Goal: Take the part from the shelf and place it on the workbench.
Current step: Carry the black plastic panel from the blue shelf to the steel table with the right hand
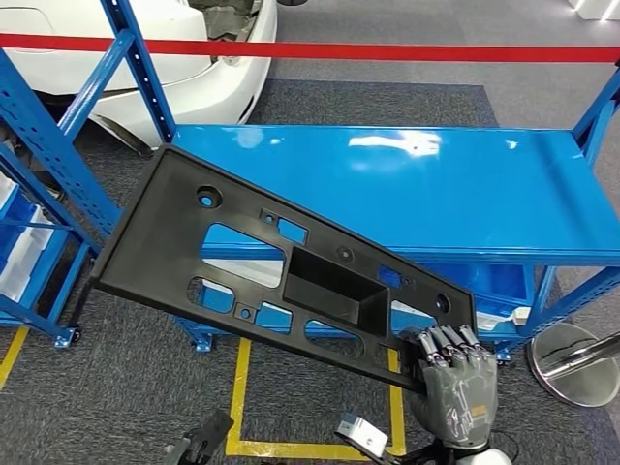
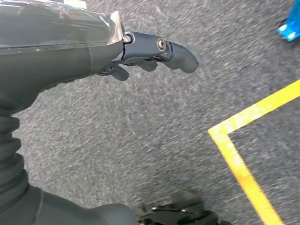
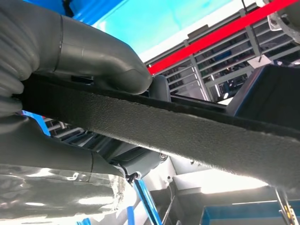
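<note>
One right hand [image 1: 451, 373], lower right, grips the black plastic panel [image 1: 219, 254] by its corner, slanted above the blue shelf [image 1: 439, 184]; left hand [image 2: 155, 51] hangs loosely open, empty.

the blue tabletop [image 1: 439, 184] lay bare from 12 to 2 o'clock; the black part [image 1: 241, 262] slanted across its near edge toward 9 o'clock, blocking a low path.

The part [image 1: 241, 262] is a long flat black plastic panel with a bunch of cutouts, round holes and a boxy recess in the middle. It's hanging tilted in the air in front of the blue workbench [image 1: 439, 184], left end higher, right end being gripped by the right hand [image 1: 453, 378] at its lower corner.
</note>
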